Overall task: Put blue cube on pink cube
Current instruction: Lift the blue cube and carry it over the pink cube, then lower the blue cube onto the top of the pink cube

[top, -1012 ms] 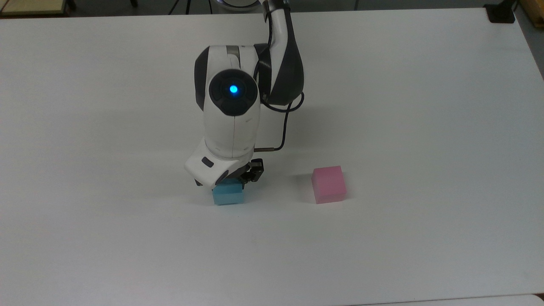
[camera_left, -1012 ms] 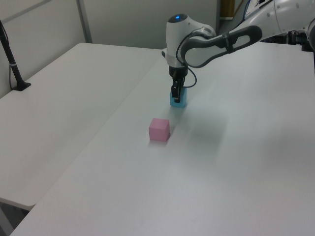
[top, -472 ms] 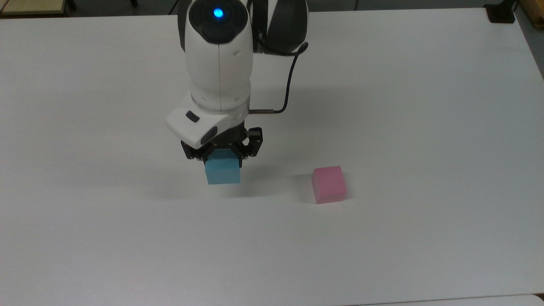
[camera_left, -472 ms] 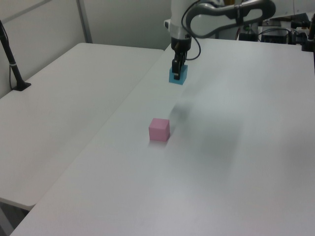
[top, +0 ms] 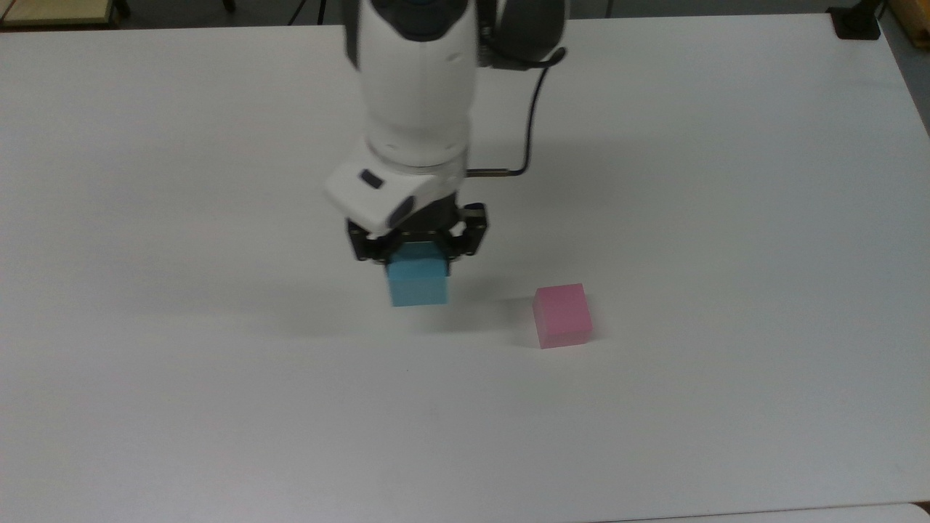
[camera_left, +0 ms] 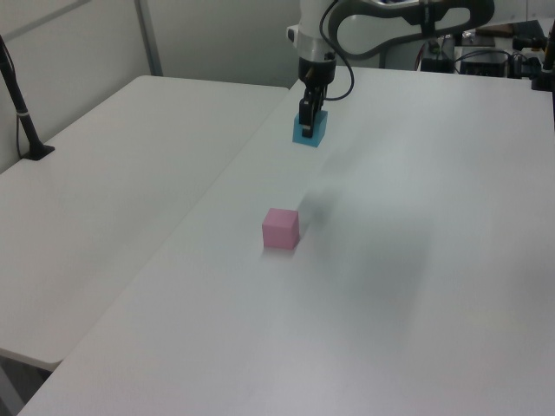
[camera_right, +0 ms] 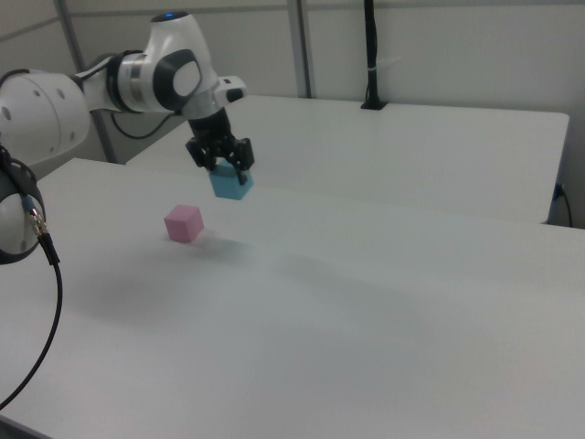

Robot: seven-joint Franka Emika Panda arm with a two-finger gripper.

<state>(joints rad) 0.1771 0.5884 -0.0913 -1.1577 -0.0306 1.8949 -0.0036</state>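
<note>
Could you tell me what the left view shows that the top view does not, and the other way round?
Left view alone: the blue cube hangs clear above the table, with its soft shadow lying nearer the pink cube; a second table and a black post stand at the left view's left.

Top view alone: the sideways gap between the two cubes, the pink cube lying to the top view's right of the blue one, and the cable looping beside the wrist.

Both: the gripper shut on the blue cube, the pink cube resting alone on the white table.
</note>
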